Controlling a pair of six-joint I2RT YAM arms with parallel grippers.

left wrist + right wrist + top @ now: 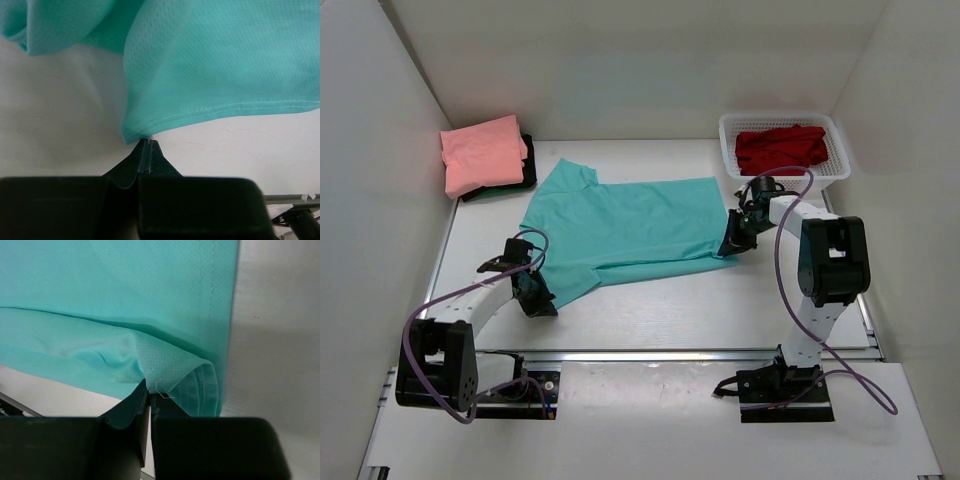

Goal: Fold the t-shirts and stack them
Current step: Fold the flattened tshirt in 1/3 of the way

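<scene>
The teal t-shirt lies spread across the middle of the table, its body partly folded over along the near edge. My left gripper is at its near-left corner; in the left wrist view the jaws are shut with the hemmed corner of the teal cloth pinched at the very tip. My right gripper is at the right hem; in the right wrist view it is shut on a folded bunch of teal cloth. The salmon pink shirt lies folded on the very dark shirt at the back left. The red shirt lies in the basket.
The white mesh basket stands at the back right, just behind my right arm. White walls close in the table on the left, back and right. A metal rail runs along the table's near edge.
</scene>
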